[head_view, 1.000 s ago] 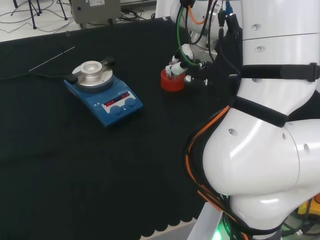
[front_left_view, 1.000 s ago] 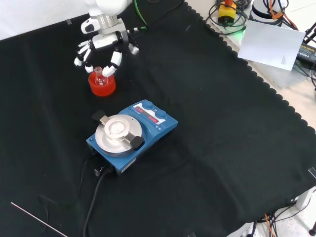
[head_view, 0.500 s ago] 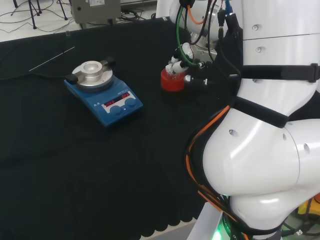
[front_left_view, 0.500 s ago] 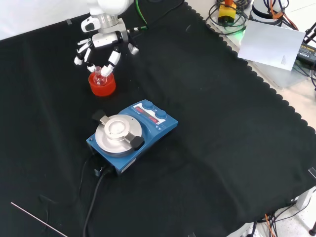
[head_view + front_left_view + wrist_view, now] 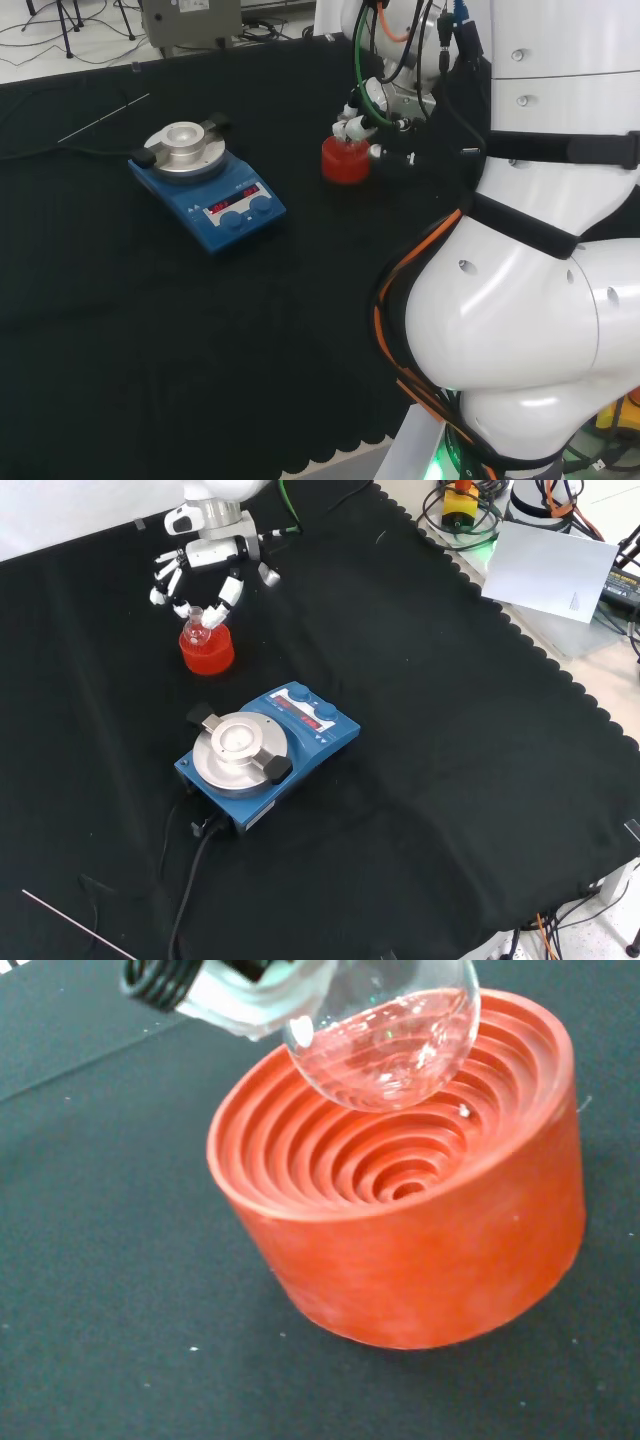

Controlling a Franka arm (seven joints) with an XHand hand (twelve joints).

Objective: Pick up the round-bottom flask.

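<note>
Flask first, in the head view: the hand (image 5: 372, 112) sits just over the red ribbed stand (image 5: 346, 162), fingers bunched above it, but the clear glass is hard to make out here. The blue hotplate (image 5: 208, 180) stands well apart to the left of that view, and a thin rod (image 5: 104, 117) lies farther off near the cloth's edge, so the room around the stand is free.

Front view: the round-bottom flask (image 5: 197, 632) shows with its neck between curled fingertips (image 5: 222, 599), its bulb at the top of the stand (image 5: 207, 650). The bench (image 5: 450, 740) is bare cloth toward the right; the hotplate (image 5: 265, 752) lies nearer the camera, not under the lift path.

Wrist view: the bulb (image 5: 385, 1035) hangs just above the stand's rings (image 5: 400, 1175), seemingly clear of them, with the hand (image 5: 250, 995) closed on the neck. I judge the lift is under way; next calls for a straight rise, keeping the flask upright and clear of the rim.
</note>
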